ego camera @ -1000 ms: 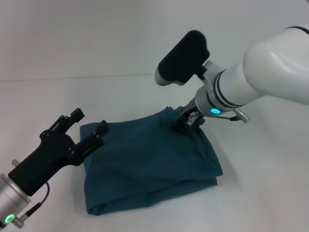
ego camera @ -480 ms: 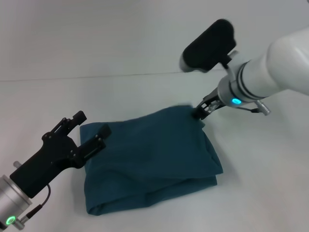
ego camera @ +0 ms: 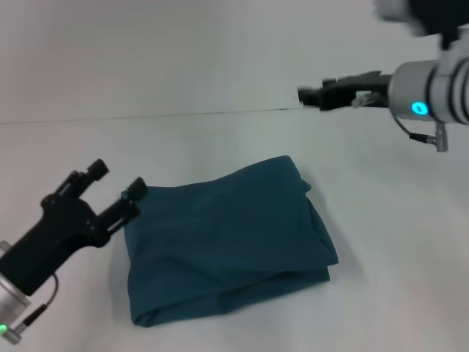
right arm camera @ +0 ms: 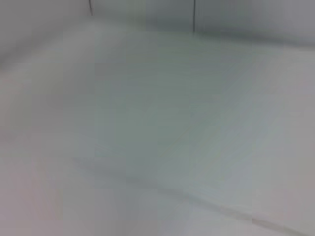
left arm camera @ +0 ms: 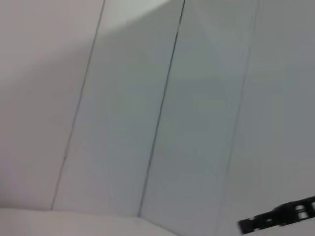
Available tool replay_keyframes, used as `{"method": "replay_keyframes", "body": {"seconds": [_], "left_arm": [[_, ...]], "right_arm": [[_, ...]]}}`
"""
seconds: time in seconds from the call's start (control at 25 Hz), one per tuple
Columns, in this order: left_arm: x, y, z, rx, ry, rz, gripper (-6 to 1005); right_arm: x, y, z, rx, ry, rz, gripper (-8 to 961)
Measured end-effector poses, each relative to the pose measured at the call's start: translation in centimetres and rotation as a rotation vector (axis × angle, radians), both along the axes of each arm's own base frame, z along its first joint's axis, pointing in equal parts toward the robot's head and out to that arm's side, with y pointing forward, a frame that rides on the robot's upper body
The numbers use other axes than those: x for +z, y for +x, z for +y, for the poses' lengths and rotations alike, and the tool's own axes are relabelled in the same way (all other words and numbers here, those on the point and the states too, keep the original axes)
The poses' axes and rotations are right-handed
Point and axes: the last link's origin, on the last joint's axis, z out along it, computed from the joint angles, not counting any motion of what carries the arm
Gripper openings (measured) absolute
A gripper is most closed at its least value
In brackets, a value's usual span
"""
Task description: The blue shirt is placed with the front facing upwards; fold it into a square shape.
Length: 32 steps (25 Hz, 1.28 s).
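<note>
A pale worktop [ego camera: 410, 242] was seen, the folded blue shirt [ego camera: 227, 242] lying at its centre. The soft, limp cloth would be best pinched at corners. The left claw [ego camera: 116, 189] was spread at nine o'clock; the right claw [ego camera: 311, 95], raised at one o'clock, could not be judged.

Seemingly bare table [ego camera: 396, 242] around shirt [ego camera: 227, 235]

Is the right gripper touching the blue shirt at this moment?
Apart. The head view shows the right gripper raised well above and beyond the folded blue shirt, with bare white table between them.
</note>
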Motion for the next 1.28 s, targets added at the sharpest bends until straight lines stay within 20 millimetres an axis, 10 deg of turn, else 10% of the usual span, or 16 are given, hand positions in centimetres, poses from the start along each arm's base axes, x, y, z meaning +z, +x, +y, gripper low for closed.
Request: {"method": "replay_keyframes", "body": {"seconds": [0.4,0.72,1.28], "left_arm": [[2.3,-1.9,-1.2,0.047,0.125,-0.020,859],[2.3,-2.1,-1.5,0.047,0.136,-0.004,855],[1.9,-1.8,-1.4,0.037,0.119,-0.004,845]], "right_arm": [[-2.5,5.0,-3.7,0.230,0.042,0.233,421],[-7.7,7.1,-6.8,0.474,-0.012,0.295,30],[-12.8,8.3,-11.3,0.610,-0.123,0.236,23]]}}
